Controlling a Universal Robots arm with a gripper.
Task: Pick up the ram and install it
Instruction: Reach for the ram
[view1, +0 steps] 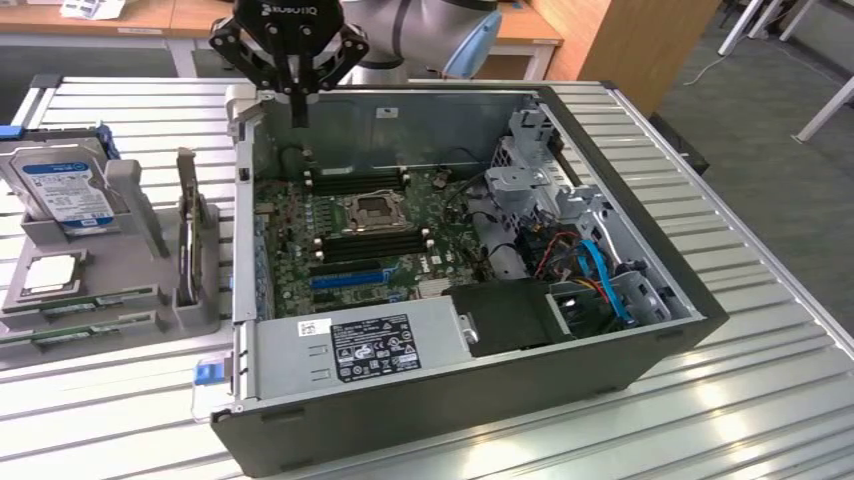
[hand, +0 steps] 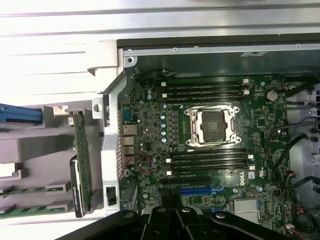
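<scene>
End effector (view1: 302, 115): closed, empty, over the case's (view1: 534, 390) interior. Ram (view1: 80, 300): in grey holder (view1: 180, 310) on tabletop (view1: 747, 400), exterior view's left of case. Step: pick-up unstarted; judged to need the end effector opened there.

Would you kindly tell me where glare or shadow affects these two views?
Exterior view: bright streaks of glare lie on the slatted table, while the walls of the open case leave its motherboard dimmer. Wrist view: the table beside the case is washed out to near white, the motherboard is evenly lit, and the gripper reads as a dark silhouette.
</scene>
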